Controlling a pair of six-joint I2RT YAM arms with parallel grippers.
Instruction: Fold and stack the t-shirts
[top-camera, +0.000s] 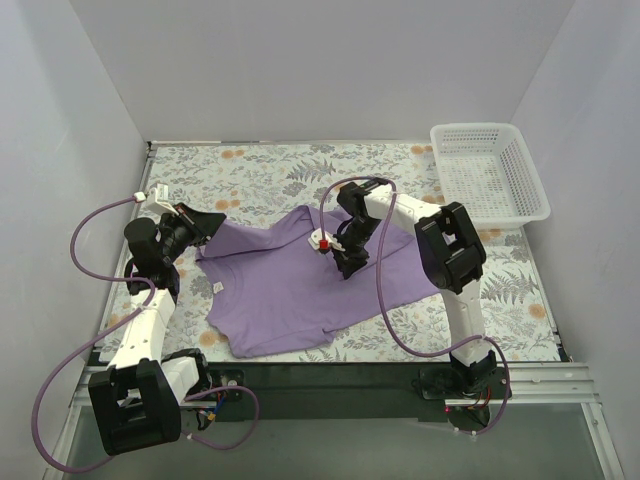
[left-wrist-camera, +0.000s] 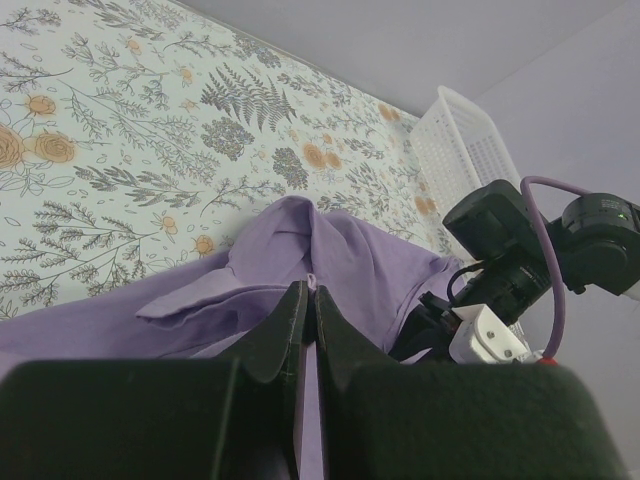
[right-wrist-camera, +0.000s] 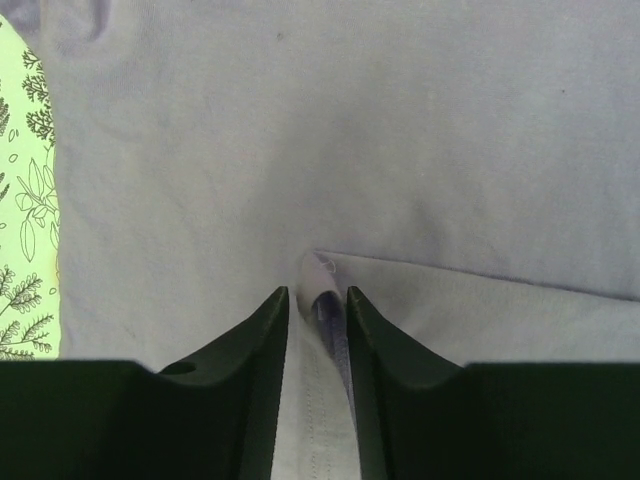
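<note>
At the left of the bench (top-camera: 260, 165), the left pincer (left-wrist-camera: 310, 288) points right, at the left edge of the t-shirt (top-camera: 290, 285). Its two dark fingers are pressed together along their length, and a thin sliver of purple cloth shows pinched at their tips. In the left wrist view the cloth rises from the bench surface up to that pinch and folds into soft ridges just beyond it.

The t-shirt lies on the flower-patterned bench between the two arms, spread mostly flat with its front edge near the arm bases. A small white neck label (top-camera: 219, 287) shows at its left edge, in front of the left pincer. The far part of the cloth is bunched into a low hump.

Further right, the right arm reaches over the middle of the t-shirt, with its pincer (right-wrist-camera: 318, 295) pointing down onto the cloth. The right wrist view shows its fingers a narrow way apart, one on each side of a small raised fold with a stitched hem. The fold stands up between the tips. Whether the fingers actually press it cannot be told.

At the far right corner of the bench sits a white lattice basket (top-camera: 490, 170), close to the t-shirt.
</note>
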